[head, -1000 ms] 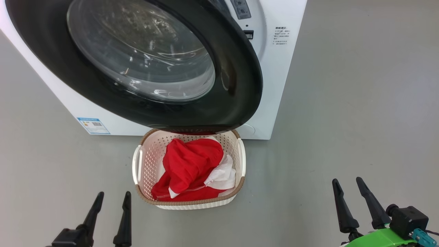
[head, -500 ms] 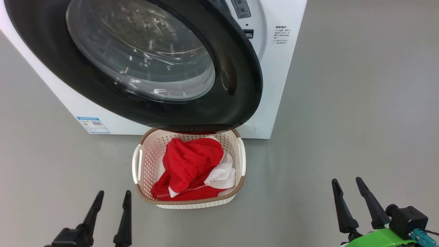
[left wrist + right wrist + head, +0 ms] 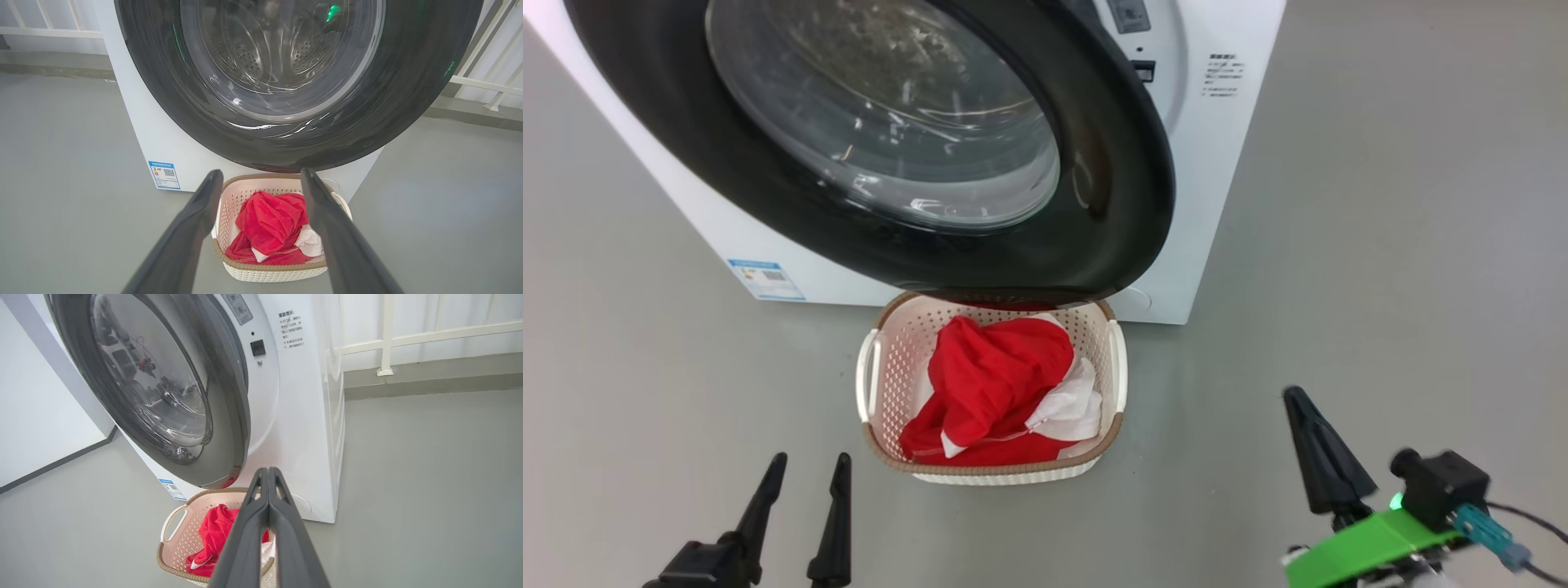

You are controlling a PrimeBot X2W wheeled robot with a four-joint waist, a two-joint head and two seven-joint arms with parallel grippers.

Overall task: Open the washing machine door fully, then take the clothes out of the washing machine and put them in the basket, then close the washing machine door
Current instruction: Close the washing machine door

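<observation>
We see the washing machine [image 3: 1217, 163] standing on the grey floor [image 3: 1380, 286], with a small blue label [image 3: 766, 279] low on the left of its front. The washing machine door [image 3: 882, 122] is not shut. In the right wrist view its black rim stands off the white front on the right side, leaving a gap. In the left wrist view we can see the holes of the steel drum [image 3: 310, 57] through the bulging glass.

The basket [image 3: 894, 367] sits on the floor just in front of the machine, and its far rim lies under the lower edge of the door. The clothes [image 3: 996, 384] are in the basket, a red heap with a white fold on the right, reaching about up to the rim.

Our left hand [image 3: 810, 459] is at the near left, fingers spread wide and empty, clear of the basket and pointing toward it. Our right hand [image 3: 1298, 404] is at the near right, well apart from the basket. Its two fingers are pressed together into one point and grip nothing. A green part [image 3: 1364, 543] sits behind this hand on the arm.

A white railing [image 3: 384, 335] runs along the wall beyond the machine.
</observation>
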